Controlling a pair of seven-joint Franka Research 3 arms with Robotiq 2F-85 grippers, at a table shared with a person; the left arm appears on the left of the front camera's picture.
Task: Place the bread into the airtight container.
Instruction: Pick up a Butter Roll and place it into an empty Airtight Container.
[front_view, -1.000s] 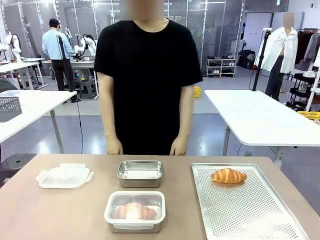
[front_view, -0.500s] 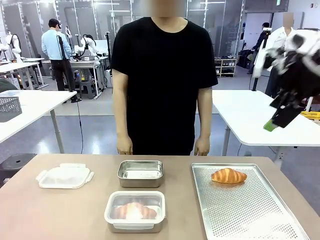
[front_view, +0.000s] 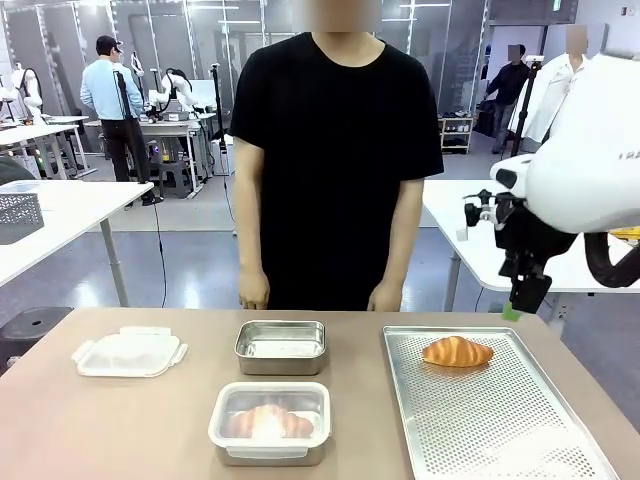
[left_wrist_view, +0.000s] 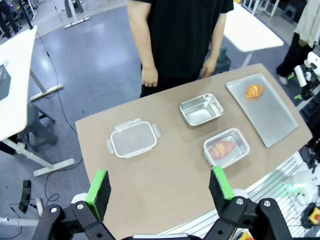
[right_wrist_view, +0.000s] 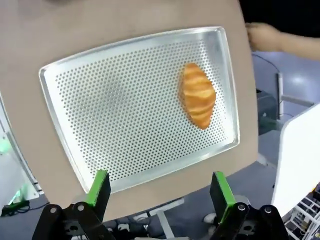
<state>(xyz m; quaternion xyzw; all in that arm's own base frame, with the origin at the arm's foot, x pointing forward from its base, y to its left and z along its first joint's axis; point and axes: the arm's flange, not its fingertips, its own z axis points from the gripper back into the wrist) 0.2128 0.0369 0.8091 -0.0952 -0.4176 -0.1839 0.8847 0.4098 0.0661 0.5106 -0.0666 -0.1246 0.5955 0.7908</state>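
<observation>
Right gripper (right_wrist_view: 159, 192), wide open and empty, hangs above the croissant (right_wrist_view: 199, 95) ahead; it should descend centred, then close gently across its width.

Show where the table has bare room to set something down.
Bare: the table near-left, in front of the loose lid and left of the lidded container; also the tray nearer than its croissant. Crowded: the middle, open steel container just behind the lidded one.

A person (front_view: 335, 150) in black stands beyond the table (front_view: 100, 430) bearing a perforated tray (front_view: 470, 420).
</observation>
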